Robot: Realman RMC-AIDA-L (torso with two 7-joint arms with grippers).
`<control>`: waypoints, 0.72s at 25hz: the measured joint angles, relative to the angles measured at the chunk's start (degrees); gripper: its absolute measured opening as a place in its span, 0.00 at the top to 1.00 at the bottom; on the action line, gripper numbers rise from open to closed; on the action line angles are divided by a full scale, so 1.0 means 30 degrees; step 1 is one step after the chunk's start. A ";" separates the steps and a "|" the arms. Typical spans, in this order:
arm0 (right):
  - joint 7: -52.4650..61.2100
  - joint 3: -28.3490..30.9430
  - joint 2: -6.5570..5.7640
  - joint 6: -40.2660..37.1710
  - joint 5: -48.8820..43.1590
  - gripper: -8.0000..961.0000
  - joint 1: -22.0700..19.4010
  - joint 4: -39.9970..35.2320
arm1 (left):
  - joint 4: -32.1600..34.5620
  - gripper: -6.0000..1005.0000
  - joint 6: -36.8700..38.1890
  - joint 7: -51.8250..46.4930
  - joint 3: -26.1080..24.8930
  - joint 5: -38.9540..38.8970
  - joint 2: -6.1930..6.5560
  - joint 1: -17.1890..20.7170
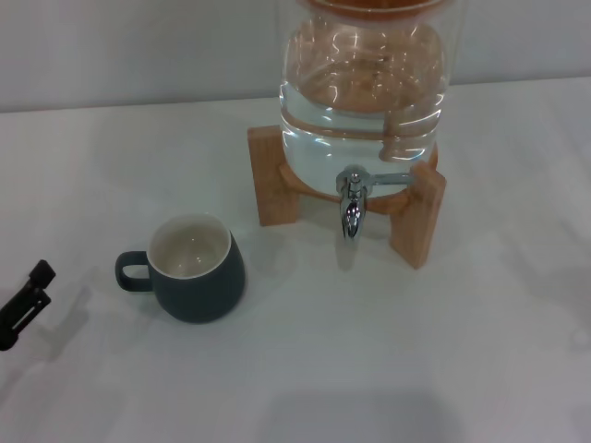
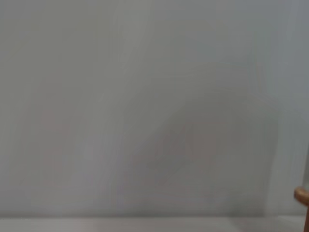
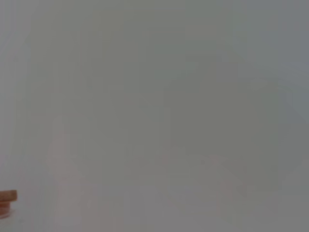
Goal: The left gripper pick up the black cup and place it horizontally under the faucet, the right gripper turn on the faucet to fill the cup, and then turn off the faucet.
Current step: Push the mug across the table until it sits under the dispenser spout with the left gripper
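From your left pincer (image 1: 26,303), the black cup (image 1: 196,269) stands toward 3 o'clock, handle facing the pincer; I cannot tell its opening.

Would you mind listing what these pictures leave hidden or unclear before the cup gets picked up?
- Left gripper: head view's left edge cuts it off.
- Right gripper: in no view.
- Glass jar: top cut off by the head view's upper edge.
- Black cup and faucet: absent from both wrist views, which show mostly blank wall.
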 joint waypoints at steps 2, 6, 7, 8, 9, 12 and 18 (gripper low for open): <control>0.0001 0.0000 -0.0004 -0.0002 0.0004 0.19 0.0084 -0.0004 | -0.0173 0.17 0.0493 0.0066 0.0049 0.0142 -0.0020 -0.0250; 0.0000 0.0000 0.0000 -0.0002 0.0008 0.19 0.0138 0.0001 | -0.0715 0.17 0.0778 0.0623 0.0070 0.0814 -0.0033 -0.0856; 0.0000 -0.0001 0.0004 -0.0002 0.0009 0.19 0.0156 0.0015 | -0.0881 0.18 0.0816 0.0884 0.0070 0.0920 -0.0041 -0.0984; 0.0001 0.0000 0.0006 -0.0002 0.0009 0.19 0.0163 0.0016 | -0.1056 0.18 0.0847 0.1179 0.0074 0.0987 -0.0055 -0.1081; 0.0001 0.0000 0.0008 -0.0002 0.0010 0.19 0.0171 0.0017 | -0.1282 0.18 0.0863 0.1598 0.0073 0.1029 -0.0065 -0.1178; 0.0024 0.0000 0.0014 0.0037 0.0009 0.19 0.0180 -0.0010 | -0.1897 0.18 0.0897 0.2494 0.0077 0.1062 -0.0093 -0.1389; 0.0093 0.0000 0.0022 0.0108 0.0009 0.19 0.0189 -0.0017 | -0.2179 0.19 0.1135 0.2658 0.0076 0.1125 -0.0090 -0.1724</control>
